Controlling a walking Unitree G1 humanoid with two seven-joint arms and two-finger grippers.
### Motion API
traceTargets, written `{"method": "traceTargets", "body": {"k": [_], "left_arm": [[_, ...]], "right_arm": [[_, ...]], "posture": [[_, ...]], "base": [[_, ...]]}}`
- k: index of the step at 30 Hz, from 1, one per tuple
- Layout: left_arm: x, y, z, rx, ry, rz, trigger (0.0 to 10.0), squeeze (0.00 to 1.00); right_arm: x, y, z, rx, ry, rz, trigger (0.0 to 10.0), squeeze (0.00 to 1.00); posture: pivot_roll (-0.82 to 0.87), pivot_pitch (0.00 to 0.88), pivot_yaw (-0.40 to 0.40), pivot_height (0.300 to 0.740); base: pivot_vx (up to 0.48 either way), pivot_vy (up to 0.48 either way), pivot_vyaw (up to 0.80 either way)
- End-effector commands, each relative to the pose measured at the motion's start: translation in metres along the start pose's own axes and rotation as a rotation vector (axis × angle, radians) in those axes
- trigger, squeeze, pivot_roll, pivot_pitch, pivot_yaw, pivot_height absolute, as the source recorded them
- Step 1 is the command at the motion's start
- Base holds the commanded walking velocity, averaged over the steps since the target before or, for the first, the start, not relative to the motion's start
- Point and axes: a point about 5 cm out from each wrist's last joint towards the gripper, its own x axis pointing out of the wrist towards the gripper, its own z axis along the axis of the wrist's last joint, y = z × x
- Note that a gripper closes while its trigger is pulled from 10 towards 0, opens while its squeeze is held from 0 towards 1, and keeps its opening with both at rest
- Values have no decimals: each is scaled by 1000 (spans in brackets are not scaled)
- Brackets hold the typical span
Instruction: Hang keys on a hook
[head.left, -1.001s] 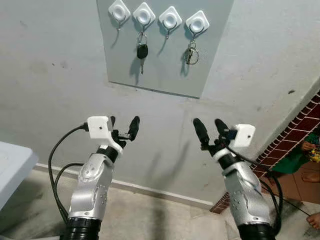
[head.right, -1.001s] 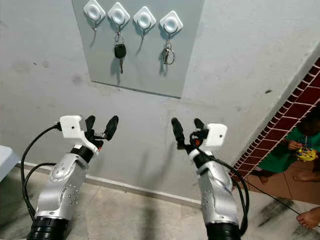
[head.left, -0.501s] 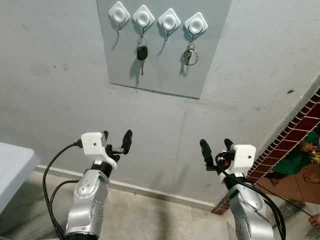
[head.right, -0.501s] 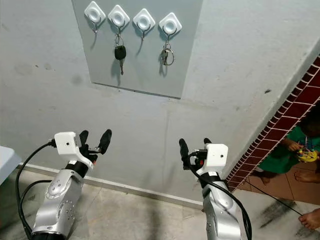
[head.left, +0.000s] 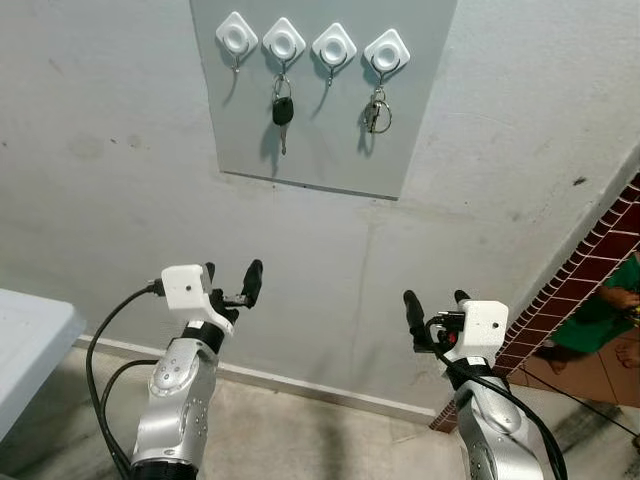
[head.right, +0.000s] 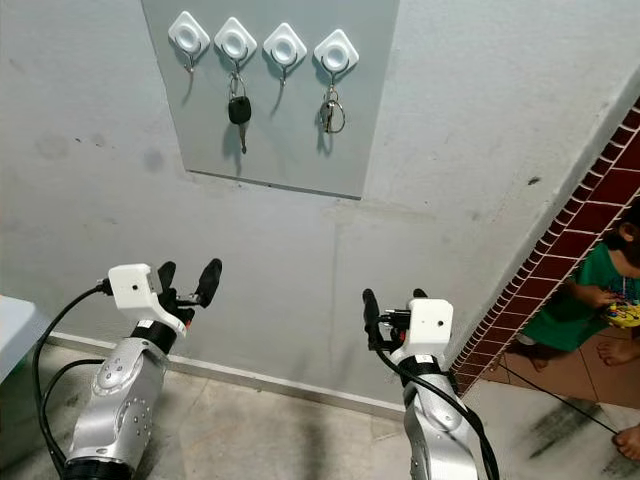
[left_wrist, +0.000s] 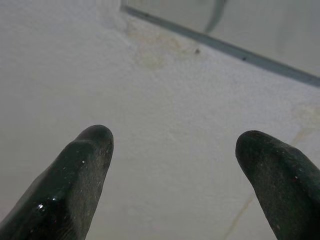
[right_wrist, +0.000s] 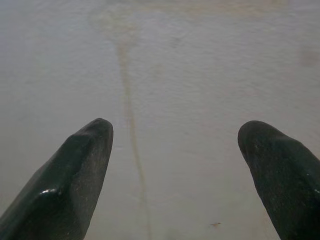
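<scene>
Fingers of both the left gripper (head.left: 232, 283) and right gripper (head.left: 436, 309) gape empty, well below the hooks (head.left: 334, 45); keys (head.left: 377, 108) hang above

Right gripper (right_wrist: 175, 165) with two black fingers (right_wrist: 65, 185) spread apart, facing a stained grey wall (right_wrist: 200, 75).

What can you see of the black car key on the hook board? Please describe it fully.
The black car key has a dark, plastic-looking head and a thin metal blade pointing straight down. A metal ring at its top hangs it from the second hook counting from the robot's left, on the grey board. It hangs upright against the board, with nothing else touching it.
</scene>
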Motion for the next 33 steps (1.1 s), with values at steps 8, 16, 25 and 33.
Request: {"method": "traceTargets", "body": {"k": [8,16,25,33], "left_arm": [[3,3,2,42,3,-20,10000,0],[8,0,15,54,-33,-42,10000,0],[14,0,22,52,-59,-35,10000,0],[14,0,23,61,-62,-32,10000,0]], "right_arm": [[7,4,8,-30,-32,25,10000,0],[16,3,23,-69,-76,49,10000,0],[23,1,32,-87,-104,51,10000,0],[25,2,32,-80,-104,59,10000,0]], "posture": [[-13,17,5,732],[-7,16,-9,732],[1,8,-17,732],[12,3,-24,732]], "base": [[0,0,800],[0,0,800],[0,0,800],[0,0,800]]}}
